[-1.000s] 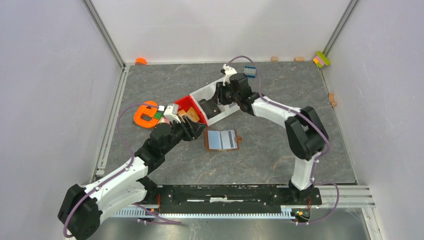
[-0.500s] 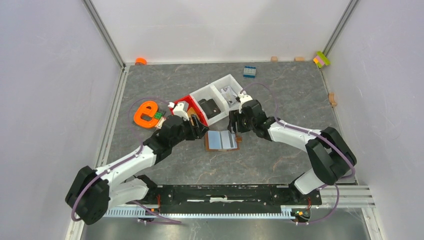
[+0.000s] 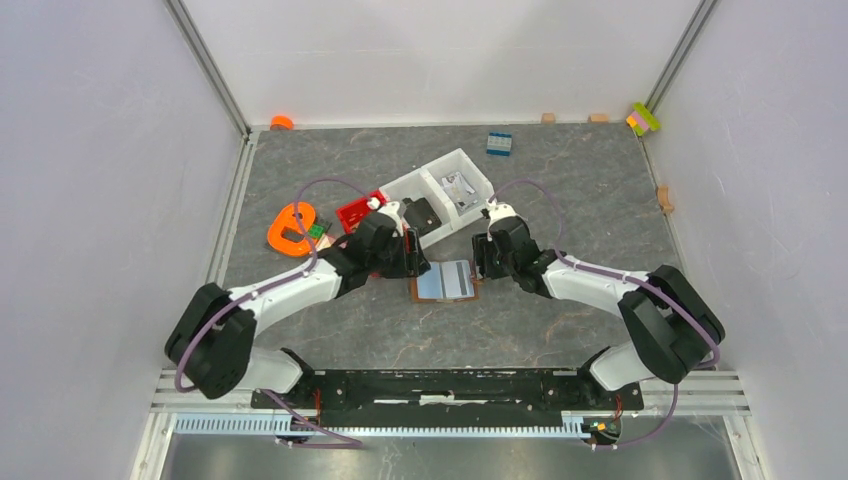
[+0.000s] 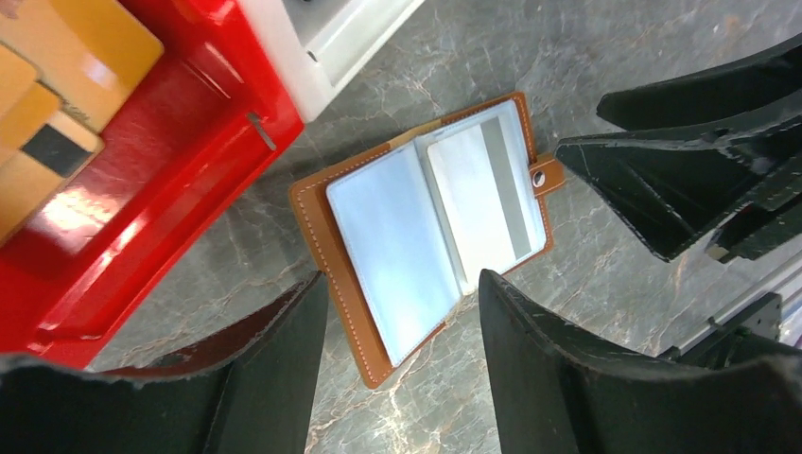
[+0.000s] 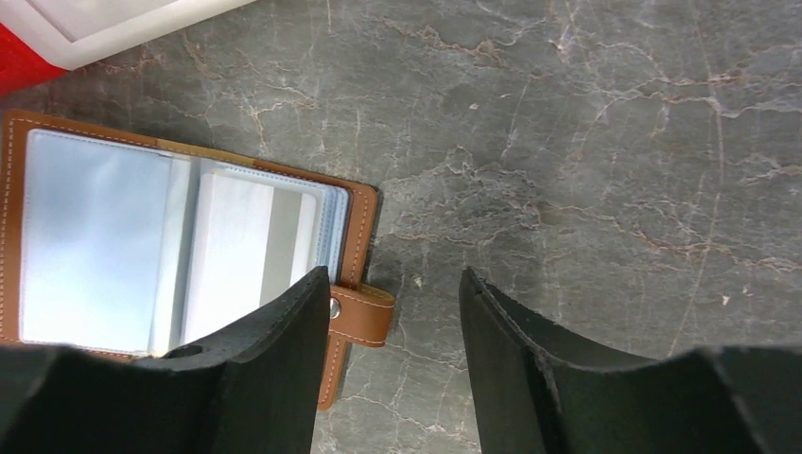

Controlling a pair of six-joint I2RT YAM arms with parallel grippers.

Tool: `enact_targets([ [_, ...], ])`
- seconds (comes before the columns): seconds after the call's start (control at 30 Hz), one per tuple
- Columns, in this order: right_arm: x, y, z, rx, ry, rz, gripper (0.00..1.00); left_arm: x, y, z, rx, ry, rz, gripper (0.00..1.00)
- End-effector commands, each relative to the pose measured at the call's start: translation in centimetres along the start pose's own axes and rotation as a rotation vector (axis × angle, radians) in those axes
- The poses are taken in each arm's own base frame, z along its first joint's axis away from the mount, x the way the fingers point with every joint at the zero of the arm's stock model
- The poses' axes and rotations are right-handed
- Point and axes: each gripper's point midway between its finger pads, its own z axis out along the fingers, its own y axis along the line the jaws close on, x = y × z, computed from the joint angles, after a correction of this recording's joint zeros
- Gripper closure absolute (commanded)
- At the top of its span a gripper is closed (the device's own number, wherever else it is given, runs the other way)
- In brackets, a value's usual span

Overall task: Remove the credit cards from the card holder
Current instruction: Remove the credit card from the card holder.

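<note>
Holder lies open flat on the table, plastic sleeves up, between the two grippers. Silver card sits in the sleeve on the tab side; can't tell whether the other sleeve has a card. Chunky orange-tan pieces lie in the red bin, just beside the holder's far corner. White bin touches the red one.

Left gripper hangs low over the holder's left edge, jaws apart, nothing between them. Right gripper hangs at the holder's right edge, jaws apart, nothing gripped. One of its fingers overlaps the tab in the wrist view; contact can't be told. In the top view both grippers, left and right, flank the holder closely.
</note>
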Motion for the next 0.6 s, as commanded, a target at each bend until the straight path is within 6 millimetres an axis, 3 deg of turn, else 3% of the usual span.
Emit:
enact_targets([
  [0.0,-0.4,1.2,0.5,-0.060,-0.017,0.020,0.44,1.1,-1.4,0.7,0.019,0.101,0.089,0.34],
  [0.2,1.1,2.3,1.7,-0.117,0.039,0.044,0.49,3.1,-1.4,2.6,-0.033,0.214,0.139,0.36],
  [0.43,2.1,5.1,1.7,-0.274,0.086,0.065,0.53,5.0,-1.4,4.4,-0.042,0.314,0.155,0.39],
  [0.57,2.5,7.0,1.3,-0.386,0.102,0.087,0.61,5.6,-1.9,5.2,-0.011,0.343,0.152,0.41],
])
